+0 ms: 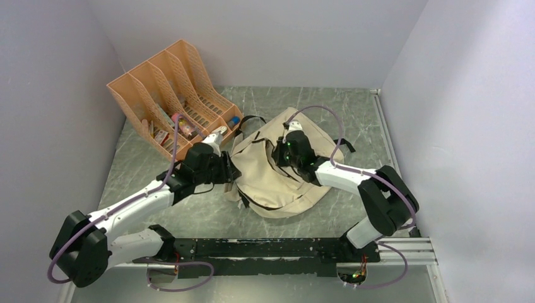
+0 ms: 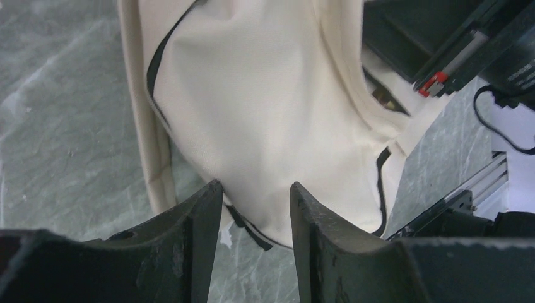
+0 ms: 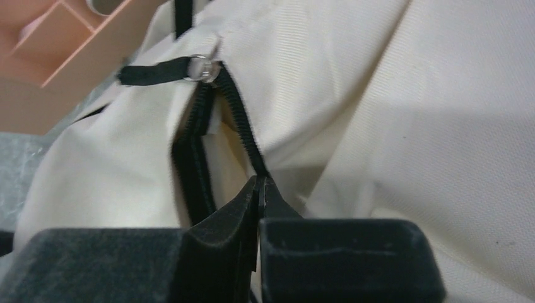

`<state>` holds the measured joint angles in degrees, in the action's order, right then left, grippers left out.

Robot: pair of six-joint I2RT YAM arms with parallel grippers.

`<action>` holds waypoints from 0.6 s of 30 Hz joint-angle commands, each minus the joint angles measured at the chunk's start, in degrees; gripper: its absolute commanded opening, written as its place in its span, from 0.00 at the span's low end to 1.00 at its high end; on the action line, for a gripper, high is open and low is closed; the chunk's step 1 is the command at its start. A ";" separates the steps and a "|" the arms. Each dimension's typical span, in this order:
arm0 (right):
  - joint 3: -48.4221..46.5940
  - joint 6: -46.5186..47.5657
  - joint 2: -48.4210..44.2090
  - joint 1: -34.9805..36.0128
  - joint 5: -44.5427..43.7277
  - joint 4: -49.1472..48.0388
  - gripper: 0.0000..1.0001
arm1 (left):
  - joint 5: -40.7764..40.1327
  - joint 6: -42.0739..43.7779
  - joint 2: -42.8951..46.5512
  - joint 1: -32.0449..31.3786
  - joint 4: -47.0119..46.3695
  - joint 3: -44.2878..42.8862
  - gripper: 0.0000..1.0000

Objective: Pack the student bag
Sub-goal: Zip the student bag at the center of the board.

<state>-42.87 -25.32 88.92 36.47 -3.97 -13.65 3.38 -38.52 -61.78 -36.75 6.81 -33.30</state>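
Cream canvas, the student bag (image 1: 277,170) lies slumped just beside the orange file organizer (image 1: 167,82), on the organizer's side toward the arm bases. Your right gripper (image 3: 260,183) is over the part of the bag away from the organizer, jaws pinched tight on the black zipper (image 3: 243,136). That zipper runs straight out from the tips toward the organizer, its ring pull (image 3: 200,66) at the far end and the mouth barely gaping. Your left gripper (image 2: 255,189), at the bag edge closest to the organizer, stands about half open against the cloth. It nips no cloth. Your right arm is nearer the opening.
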 commanded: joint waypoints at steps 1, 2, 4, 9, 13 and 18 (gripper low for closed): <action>-1.69 2.51 -5.12 0.24 3.75 -1.40 0.06 | 2.33 1.96 -1.90 -0.06 -2.99 -5.81 0.49; -1.57 2.67 -6.95 0.26 4.91 -0.77 0.07 | 2.25 2.09 -2.42 -0.05 -3.21 -6.82 0.49; -1.01 2.97 -10.50 0.21 4.25 0.75 0.08 | 1.73 2.28 -3.49 -0.07 -3.86 -8.73 0.49; -0.46 2.68 -17.20 0.23 -3.28 4.27 0.17 | -1.60 2.90 -7.44 1.21 -5.19 -13.68 0.51; -5.45 3.91 -15.22 0.14 -3.96 8.87 0.35 | -0.46 3.44 -12.95 3.75 -6.36 -17.60 0.51; -19.35 4.38 -4.21 -0.06 0.66 18.28 0.44 | 0.50 5.87 -17.85 4.54 -9.50 -18.13 0.48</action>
<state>-53.19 -22.26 77.73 36.40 -5.67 -3.57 3.42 -35.55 -77.14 -32.88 0.56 -50.35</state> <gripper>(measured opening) 0.421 0.493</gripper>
